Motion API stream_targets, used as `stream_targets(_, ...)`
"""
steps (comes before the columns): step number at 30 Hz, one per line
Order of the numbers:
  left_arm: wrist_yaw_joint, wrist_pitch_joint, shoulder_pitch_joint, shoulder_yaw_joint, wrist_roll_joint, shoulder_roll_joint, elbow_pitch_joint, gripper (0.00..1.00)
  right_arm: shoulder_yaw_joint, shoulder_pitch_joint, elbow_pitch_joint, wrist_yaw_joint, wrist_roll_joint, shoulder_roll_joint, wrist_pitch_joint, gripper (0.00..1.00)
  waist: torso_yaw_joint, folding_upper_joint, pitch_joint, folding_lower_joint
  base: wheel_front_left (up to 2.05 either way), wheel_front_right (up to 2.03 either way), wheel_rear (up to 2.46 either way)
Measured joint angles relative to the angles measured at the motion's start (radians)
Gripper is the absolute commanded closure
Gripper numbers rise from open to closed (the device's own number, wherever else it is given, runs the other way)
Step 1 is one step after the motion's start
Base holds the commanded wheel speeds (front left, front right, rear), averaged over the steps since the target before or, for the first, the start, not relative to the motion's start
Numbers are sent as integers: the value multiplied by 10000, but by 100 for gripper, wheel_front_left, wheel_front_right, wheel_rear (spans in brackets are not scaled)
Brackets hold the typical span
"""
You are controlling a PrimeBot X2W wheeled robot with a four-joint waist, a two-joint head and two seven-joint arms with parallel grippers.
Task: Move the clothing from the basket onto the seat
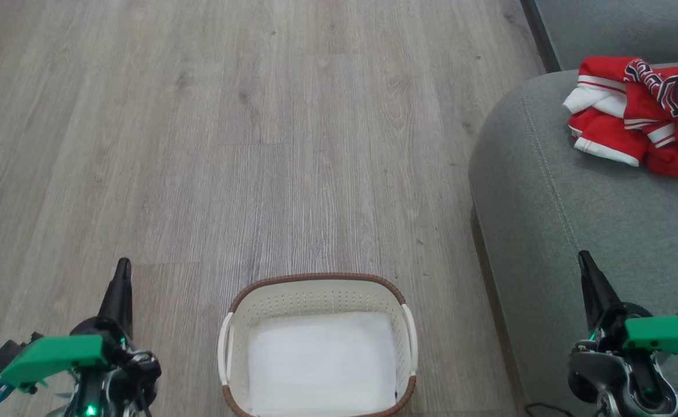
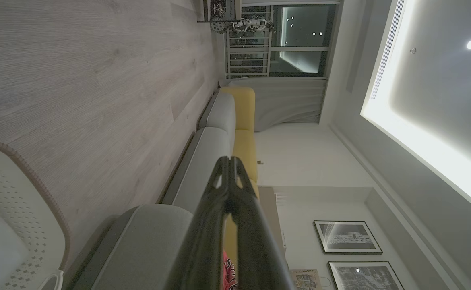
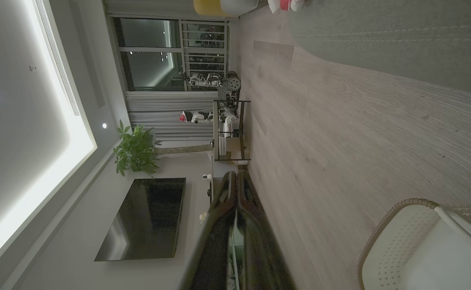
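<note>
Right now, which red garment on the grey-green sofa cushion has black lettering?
The crumpled red jersey, upper right; the white-trimmed red garment beside it is plain.

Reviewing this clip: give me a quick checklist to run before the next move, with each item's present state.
1. Cream perforated plastic basket with brown woven rim emptied: ok, white bottom bare.
2. Red white-trimmed sports garments on grey-green fabric sofa seat: ok, bunched in one pile.
3. Left gripper free: ok, shut, holding nothing.
4. Right gripper free: ok, shut, holding nothing.
5. Whole pile supported: cannot tell, it runs past the picture's edge.
</note>
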Motion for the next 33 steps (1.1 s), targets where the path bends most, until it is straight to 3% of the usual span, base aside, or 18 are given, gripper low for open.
stream_targets(33,0,8,0,4,0,-2,0,100,-2,-1,0,0,0,0,0,100,0,0,0,0,0,0,0)
